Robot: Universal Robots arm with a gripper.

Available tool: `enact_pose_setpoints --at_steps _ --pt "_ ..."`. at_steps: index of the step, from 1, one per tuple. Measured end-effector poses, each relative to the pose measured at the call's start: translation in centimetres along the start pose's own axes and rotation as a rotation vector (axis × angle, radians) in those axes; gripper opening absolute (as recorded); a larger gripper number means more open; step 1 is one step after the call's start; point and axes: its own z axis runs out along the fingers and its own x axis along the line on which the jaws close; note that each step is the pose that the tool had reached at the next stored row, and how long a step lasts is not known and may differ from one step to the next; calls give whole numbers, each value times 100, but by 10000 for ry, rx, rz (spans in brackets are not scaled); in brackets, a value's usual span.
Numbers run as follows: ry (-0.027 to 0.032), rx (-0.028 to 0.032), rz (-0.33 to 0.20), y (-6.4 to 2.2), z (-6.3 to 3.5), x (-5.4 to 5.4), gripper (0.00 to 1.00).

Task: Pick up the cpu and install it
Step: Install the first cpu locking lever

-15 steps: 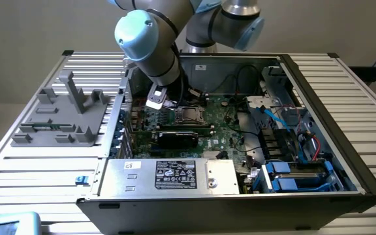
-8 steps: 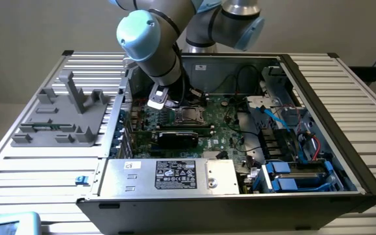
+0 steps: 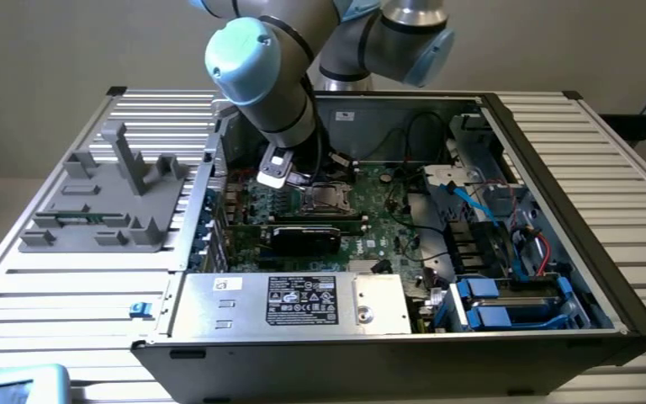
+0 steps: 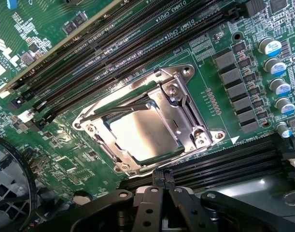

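exterior view: looks down from high at my open computer case.
wrist view: my camera, close above the socket.
shared: socket.

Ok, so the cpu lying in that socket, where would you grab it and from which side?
Probably two opposite thin edges of the cpu, coming straight down from above. It lies flat with only its metal top exposed, and the socket frame hems in its sides, so a sideways approach looks blocked.
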Motion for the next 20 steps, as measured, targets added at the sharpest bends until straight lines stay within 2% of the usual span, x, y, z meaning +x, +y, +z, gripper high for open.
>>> enact_pose_setpoints --at_steps 20 --pt "21 -15 19 -18 15 37 11"
